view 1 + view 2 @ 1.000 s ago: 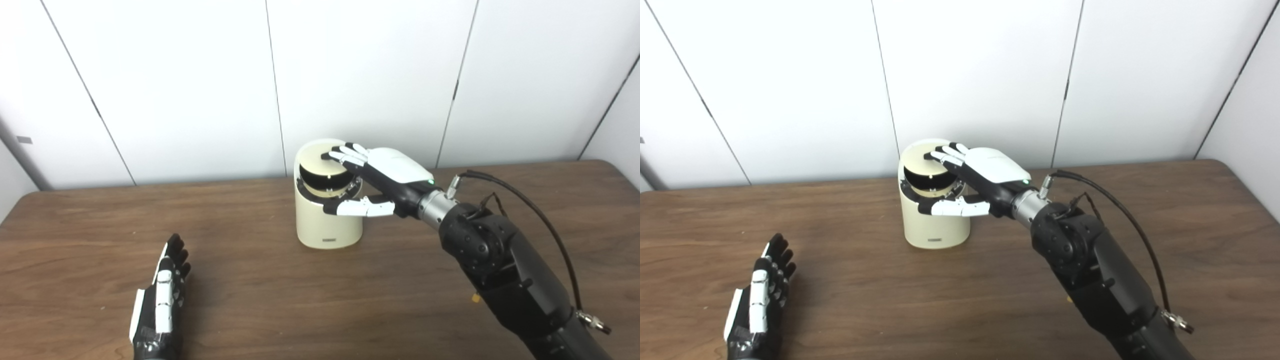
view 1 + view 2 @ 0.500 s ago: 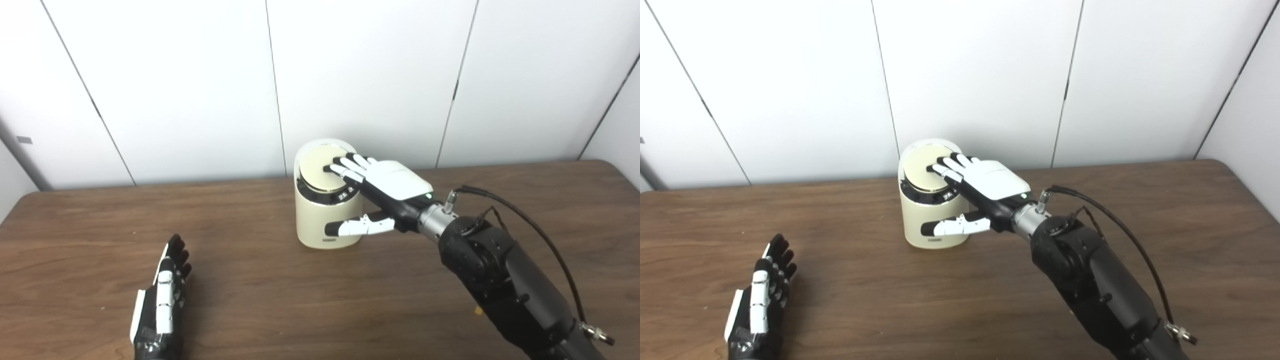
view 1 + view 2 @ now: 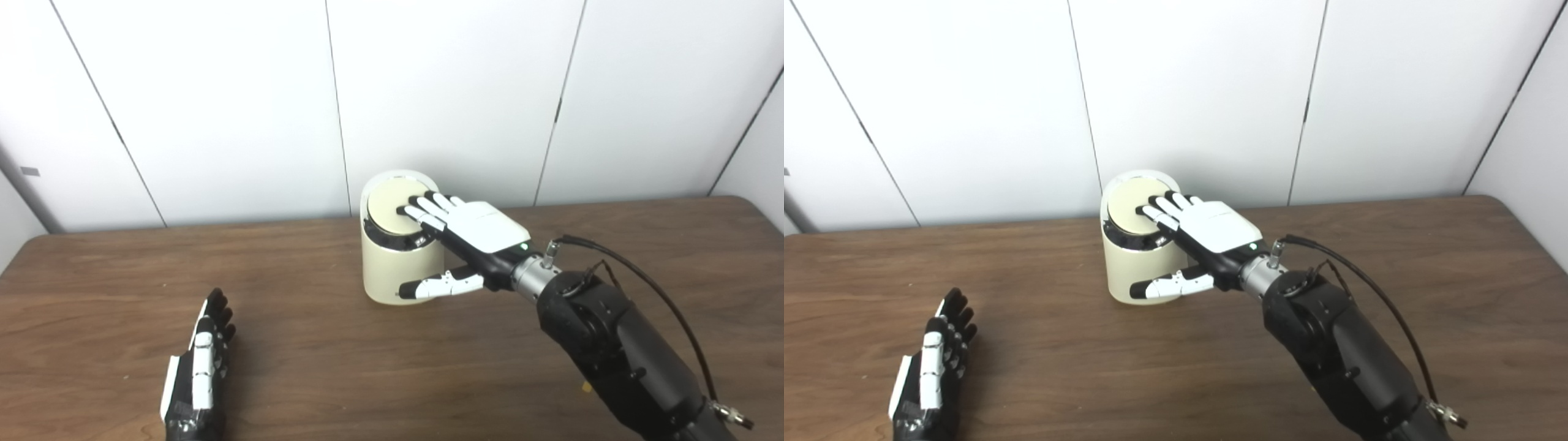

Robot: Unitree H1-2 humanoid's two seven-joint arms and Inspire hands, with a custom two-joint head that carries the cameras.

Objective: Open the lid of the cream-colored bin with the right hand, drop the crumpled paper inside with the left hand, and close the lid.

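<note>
The cream-colored bin [image 3: 392,269] stands near the back of the brown table [image 3: 343,367], its round lid [image 3: 387,205] lying flat and closed. My right hand [image 3: 471,229] rests open, palm down, with its fingers [image 3: 422,211] on the lid's right side and its thumb [image 3: 438,285] stretched across the bin's front lower wall. My left hand [image 3: 199,367] hovers open and empty above the table at the front left, far from the bin. No crumpled paper shows anywhere.
A white panelled wall [image 3: 429,92] rises right behind the bin. A black cable [image 3: 643,275] loops from my right wrist over the forearm. The table's right corner [image 3: 759,214] curves off at the far right.
The lid, tilted up and showing the dark inside a second ago, has come down flat. My right hand has sunk with it, the thumb sliding down the bin's front. The left hand stayed put.
</note>
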